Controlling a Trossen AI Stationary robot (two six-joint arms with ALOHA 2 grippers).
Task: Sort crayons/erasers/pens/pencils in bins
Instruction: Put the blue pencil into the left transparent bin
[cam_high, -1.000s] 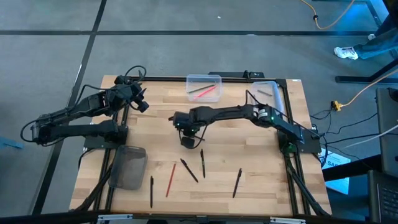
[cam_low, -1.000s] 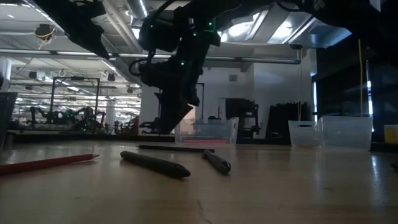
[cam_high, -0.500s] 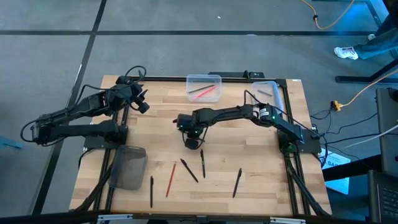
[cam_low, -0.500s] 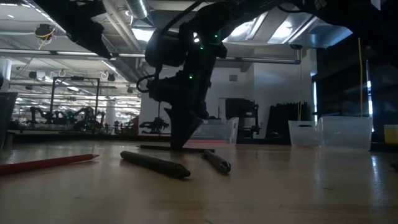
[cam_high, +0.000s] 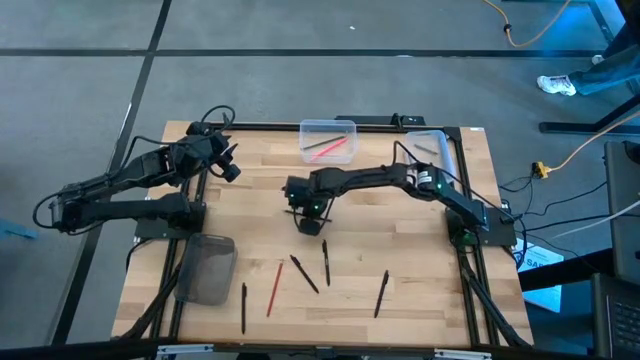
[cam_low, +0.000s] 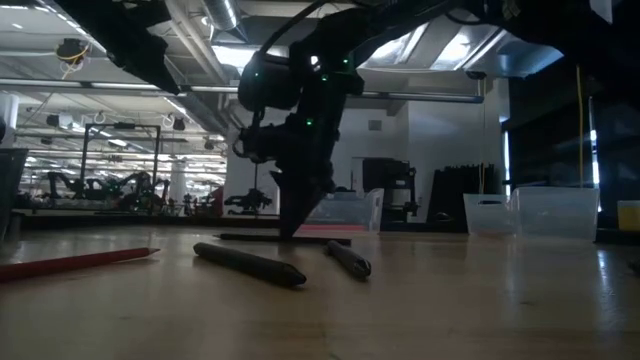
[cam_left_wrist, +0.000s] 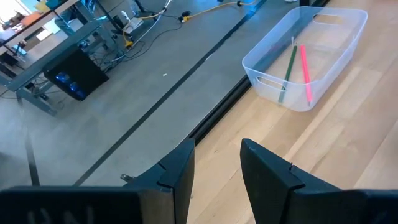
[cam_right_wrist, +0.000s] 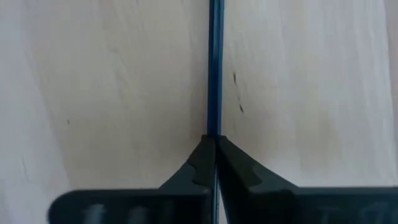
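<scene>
the right gripper (cam_right_wrist: 212, 163) is pinching a thin dark blue pencil (cam_right_wrist: 214, 68) lying on the pale wooden table (cam_high: 400, 250), just in front of the clear rounded plastic bin (cam_high: 327, 140), while the left gripper (cam_left_wrist: 214, 174) is waiting part-open near that bin.

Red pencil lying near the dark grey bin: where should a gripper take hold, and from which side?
Mid-shaft, straight from above, fingers closing across its width. The red pencil lies flat and thin on the table, with bare wood either side, apart from the dark pen beside it. The right gripper is occupied, shut on a blue pencil.
</scene>
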